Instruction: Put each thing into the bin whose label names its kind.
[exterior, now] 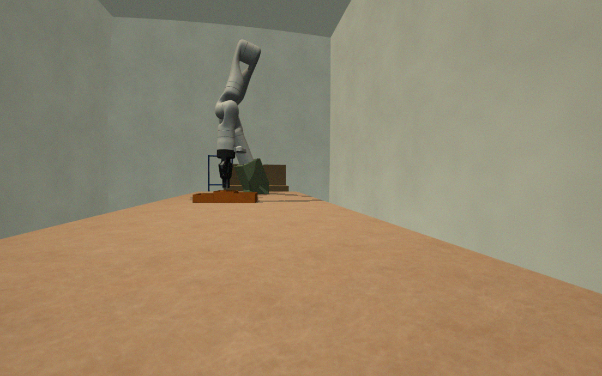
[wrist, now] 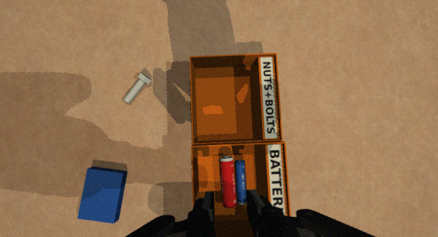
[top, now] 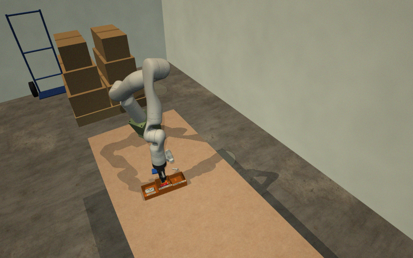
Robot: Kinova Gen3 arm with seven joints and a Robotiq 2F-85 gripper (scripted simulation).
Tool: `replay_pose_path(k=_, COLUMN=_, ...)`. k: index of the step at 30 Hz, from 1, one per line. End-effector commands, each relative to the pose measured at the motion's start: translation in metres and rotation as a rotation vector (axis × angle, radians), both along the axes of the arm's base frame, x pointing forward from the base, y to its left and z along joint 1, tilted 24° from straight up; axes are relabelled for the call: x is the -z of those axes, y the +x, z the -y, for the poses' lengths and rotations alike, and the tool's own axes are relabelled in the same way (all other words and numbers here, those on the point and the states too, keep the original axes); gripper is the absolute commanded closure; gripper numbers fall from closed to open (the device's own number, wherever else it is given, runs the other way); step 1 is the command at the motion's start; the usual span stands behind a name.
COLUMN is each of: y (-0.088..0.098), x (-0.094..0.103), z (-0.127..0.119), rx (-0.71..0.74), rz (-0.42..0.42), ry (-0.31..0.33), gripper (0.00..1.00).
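from left to right in the top view, we first meet the left bin (top: pixel 143 193) (exterior: pixel 203 198), holding a white piece with black dots (top: pixel 149 190); its label is too small for us to read surely. next is a blue block (top: pixel 153 171) (wrist: pixel 102 194) on the tabletop (top: pixel 201 217) (exterior: pixel 294 280) (wrist: pixel 359 133), partly hidden behind the hand (top: pixel 163 181) (exterior: pixel 226 188) (wrist: pixel 230 194).

the hand is partly spread, pinching nothing, over the middle bin (top: pixel 157 185) (exterior: pixel 226 197) (wrist: pixel 286 177). inside we see a red battery (top: pixel 164 184) (wrist: pixel 228 184) and, beside it in the wrist view, a slimmer blue battery (wrist: pixel 240 180). there the picture's edge cuts off this bin, and its label breaks after "batter".

farther right we find a clear-and-grey thing (top: pixel 169 156), too small to name, then a bolt (top: pixel 175 168) (wrist: pixel 136 88) on the tabletop, outside the "nuts+bolts" bin (top: pixel 186 182) (exterior: pixel 250 198) (wrist: pixel 192 98). from the exterior, the bin walls hide their contents from us.
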State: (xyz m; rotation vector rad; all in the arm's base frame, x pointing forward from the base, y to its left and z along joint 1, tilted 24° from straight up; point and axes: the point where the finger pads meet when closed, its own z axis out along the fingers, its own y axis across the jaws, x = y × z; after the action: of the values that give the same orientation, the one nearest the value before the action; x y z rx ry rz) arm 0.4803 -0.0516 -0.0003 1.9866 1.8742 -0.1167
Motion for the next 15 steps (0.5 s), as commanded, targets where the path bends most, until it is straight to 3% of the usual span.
replay_pose_path(k=1, y=-0.0004, x=-0.0108, z=-0.0075, rx=-0.007, rz=0.005, ry=0.002, gripper=0.71)
replay_pose_path(k=15, y=-0.0055, x=-0.0085, z=-0.0145, rx=0.038, rz=0.022, ry=0.013, gripper=0.70)
